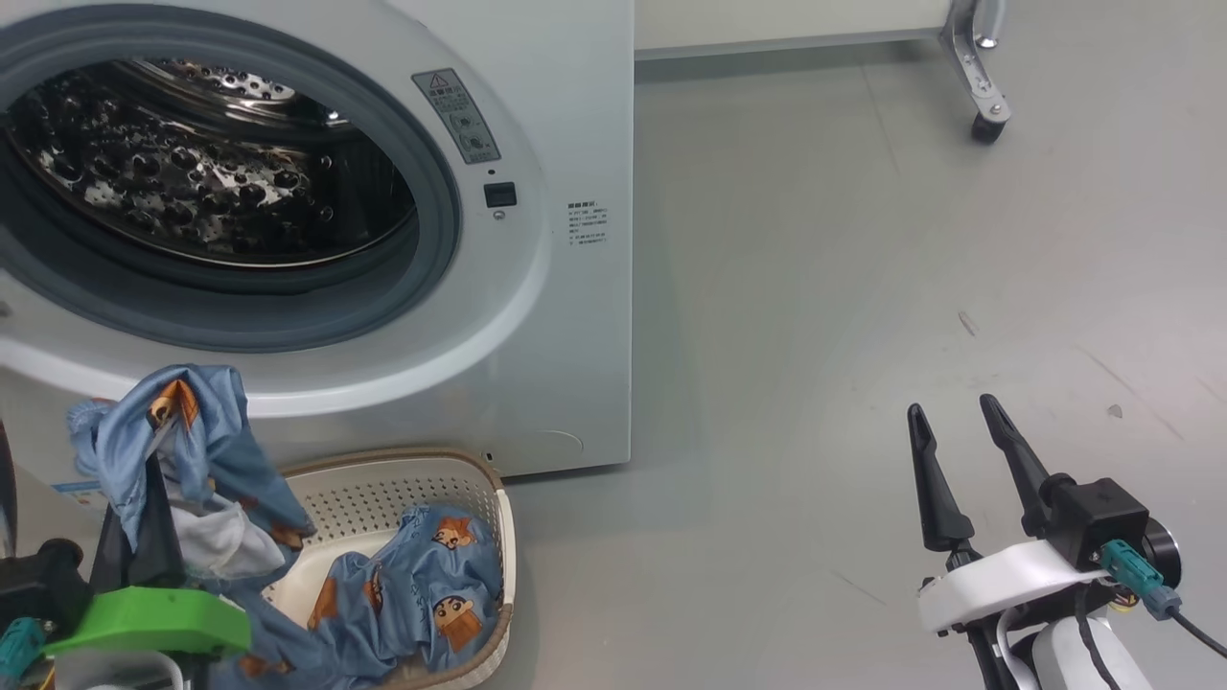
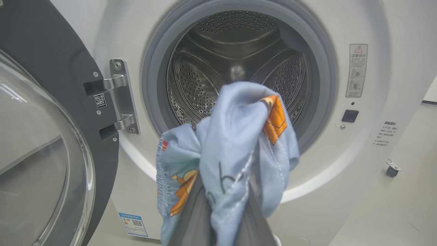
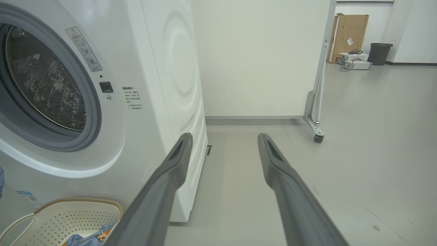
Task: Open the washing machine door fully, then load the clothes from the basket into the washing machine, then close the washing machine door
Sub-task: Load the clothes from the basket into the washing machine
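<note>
The white washing machine (image 1: 566, 316) stands with its steel drum (image 2: 239, 68) exposed. The washing machine door (image 2: 68, 102) is swung wide to the left in the left wrist view. My left gripper (image 1: 144, 503) is shut on a light blue garment of the clothes (image 2: 235, 143), which hangs bunched just below and in front of the drum mouth. Its fingertips are buried in the fabric. More of the clothes (image 1: 422, 585) lie in the cream basket (image 1: 393, 489) on the floor before the machine. My right gripper (image 1: 954, 422) is open and holds nothing, well to the right over the bare floor.
A wheeled partition leg (image 1: 983, 96) stands at the far right behind the machine. In the right wrist view, a cardboard box (image 3: 348, 34) and a dark bin (image 3: 379, 53) sit far off. Grey floor stretches right of the machine.
</note>
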Robot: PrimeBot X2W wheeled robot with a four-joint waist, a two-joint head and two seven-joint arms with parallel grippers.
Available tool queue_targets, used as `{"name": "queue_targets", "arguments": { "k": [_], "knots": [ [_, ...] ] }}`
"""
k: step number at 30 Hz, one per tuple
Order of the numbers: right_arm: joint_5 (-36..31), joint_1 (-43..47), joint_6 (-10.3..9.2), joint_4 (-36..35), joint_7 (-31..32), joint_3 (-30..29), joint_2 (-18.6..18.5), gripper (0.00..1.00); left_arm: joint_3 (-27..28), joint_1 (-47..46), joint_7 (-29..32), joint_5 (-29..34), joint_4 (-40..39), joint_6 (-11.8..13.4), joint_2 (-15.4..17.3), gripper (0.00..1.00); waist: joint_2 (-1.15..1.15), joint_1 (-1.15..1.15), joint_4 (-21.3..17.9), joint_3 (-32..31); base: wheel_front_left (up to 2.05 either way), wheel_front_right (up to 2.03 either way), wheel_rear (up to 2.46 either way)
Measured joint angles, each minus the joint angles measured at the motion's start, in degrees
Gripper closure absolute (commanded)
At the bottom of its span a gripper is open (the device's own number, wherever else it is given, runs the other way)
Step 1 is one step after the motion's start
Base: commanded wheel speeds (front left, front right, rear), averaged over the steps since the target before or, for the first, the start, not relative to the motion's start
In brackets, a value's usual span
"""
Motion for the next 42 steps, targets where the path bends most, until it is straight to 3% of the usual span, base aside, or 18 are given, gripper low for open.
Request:
{"name": "queue_targets", "arguments": {
  "k": [7, 28, 42],
  "knots": [
    [0.00, 2.18, 0.00, -1.02, 0.00, 0.01, 0.04, 0.00, 0.00, 3.82, 0.00, 0.18, -2.81, -0.04, -0.09, 1.00, 0.00, 0.00, -0.98, -2.76, 0.00, 0.00, 0.00],
    [0.00, 3.38, -0.01, -2.76, 0.00, 0.00, 0.08, 0.00, -0.76, 6.94, 0.00, 0.34, -6.82, -0.05, -0.31, 1.00, 0.00, 0.00, -1.28, -2.67, 0.00, 0.00, 0.00],
    [-0.01, 3.41, -0.05, -5.21, 0.08, 0.65, 0.09, 0.00, -2.22, 6.38, 0.00, -1.83, -8.95, -0.05, -0.52, 1.00, 0.00, 0.00, -1.58, 1.67, 0.00, 0.00, 0.00]
  ]
}}
